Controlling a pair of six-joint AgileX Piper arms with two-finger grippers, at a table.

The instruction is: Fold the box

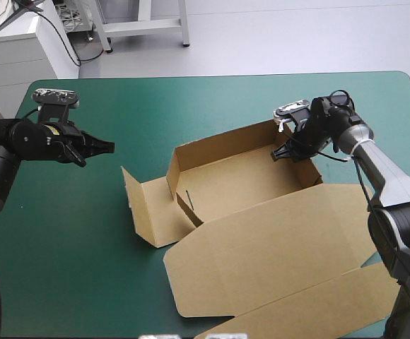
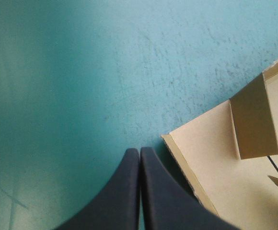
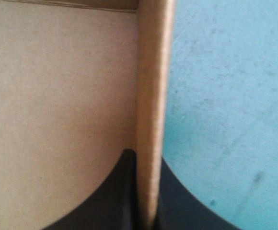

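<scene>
The right gripper (image 3: 146, 160) is clamped on a raised wall of the box (image 1: 240, 187). The board looks light, stiff and easily creased, so edges are best to grip. The left gripper (image 2: 139, 152), fingers together, hangs just beside the box's outer flap.

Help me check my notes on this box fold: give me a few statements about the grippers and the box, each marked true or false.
1. The right gripper is shut on a raised side wall of the box. True.
2. The left gripper grips the box's left flap. False: it is shut on nothing, over the teal-green cover, apart from the box.
3. The lid lies flat on the table. True.
4. Every wall of the box lies flat. False: the far wall stands upright.
</scene>
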